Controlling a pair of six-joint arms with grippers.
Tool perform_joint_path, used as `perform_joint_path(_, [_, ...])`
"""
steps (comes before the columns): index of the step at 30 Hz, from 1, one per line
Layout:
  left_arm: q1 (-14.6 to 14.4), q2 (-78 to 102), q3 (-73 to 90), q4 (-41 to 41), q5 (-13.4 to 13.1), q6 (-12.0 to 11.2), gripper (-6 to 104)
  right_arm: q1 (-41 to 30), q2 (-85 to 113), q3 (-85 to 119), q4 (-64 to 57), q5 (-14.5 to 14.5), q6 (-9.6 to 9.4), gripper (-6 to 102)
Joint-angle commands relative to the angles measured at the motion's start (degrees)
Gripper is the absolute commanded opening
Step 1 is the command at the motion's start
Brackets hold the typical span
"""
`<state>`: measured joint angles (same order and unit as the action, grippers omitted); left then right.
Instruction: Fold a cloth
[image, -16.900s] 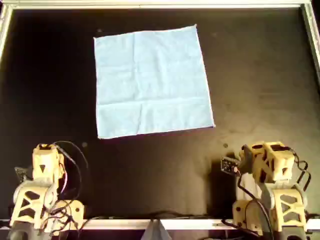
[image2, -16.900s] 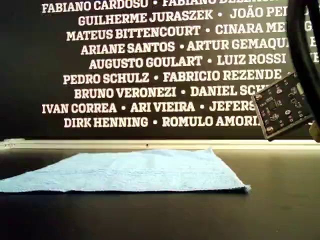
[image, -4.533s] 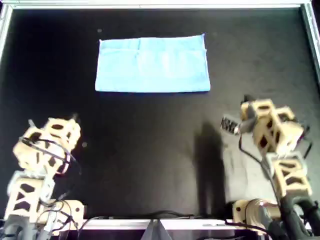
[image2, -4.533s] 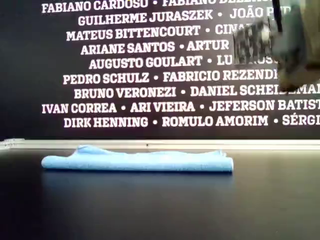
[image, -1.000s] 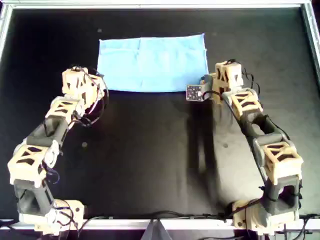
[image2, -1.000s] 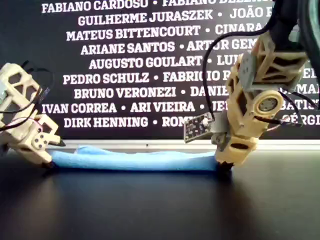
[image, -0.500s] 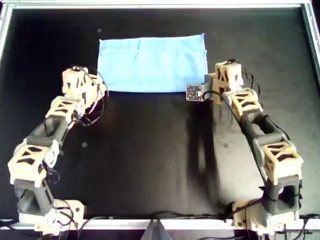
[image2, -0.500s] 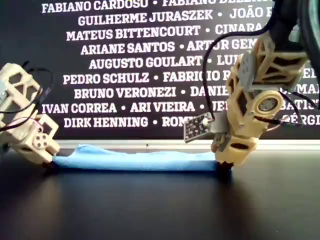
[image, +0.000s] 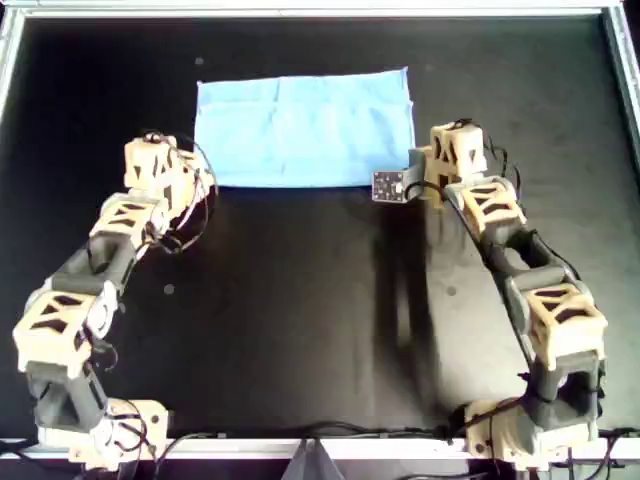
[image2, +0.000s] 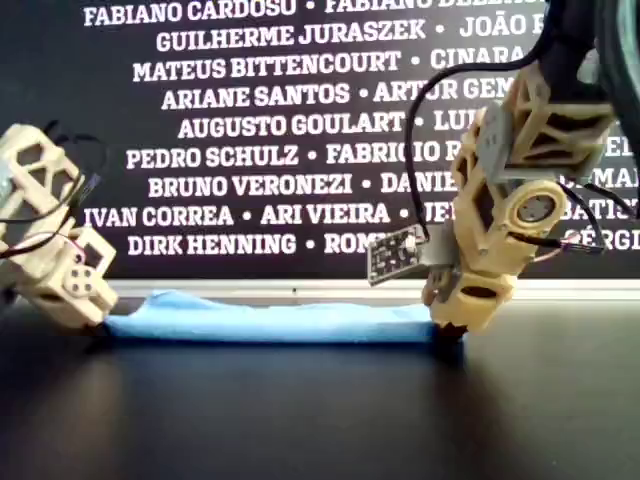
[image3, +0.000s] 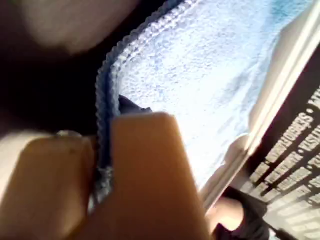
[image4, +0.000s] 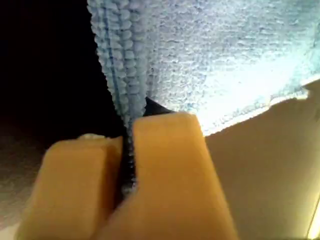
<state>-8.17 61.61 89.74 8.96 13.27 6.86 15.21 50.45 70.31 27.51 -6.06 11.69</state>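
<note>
Your left gripper clamped on the cloth edge, your right gripper pinching its other near corner, cloth folded on the table.

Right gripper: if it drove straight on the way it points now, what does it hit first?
Likely the cloth: the right gripper already has its jaws shut on the cloth's hemmed edge, with the fabric spreading out just beyond. Depth past that is unclear in the right wrist view.
</note>
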Motion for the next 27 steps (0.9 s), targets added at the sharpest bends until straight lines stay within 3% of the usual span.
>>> perform_joint_path(1, [-1.76,9.40,3.96,0.09,0.53,0.35,-2,0.09,13.10,2.99,0.44,-0.62,0.26,-1])
perform_joint_path(12, [-1.76,33.57,21.62,0.09,0.53,0.35,-2,0.88,30.15,21.27,0.44,-0.62,0.26,-1])
perform_joint_path(27, [-1.85,48.25,38.85,0.09,0.53,0.35,-2,0.97,51.42,43.33,0.44,-0.70,0.26,-1])
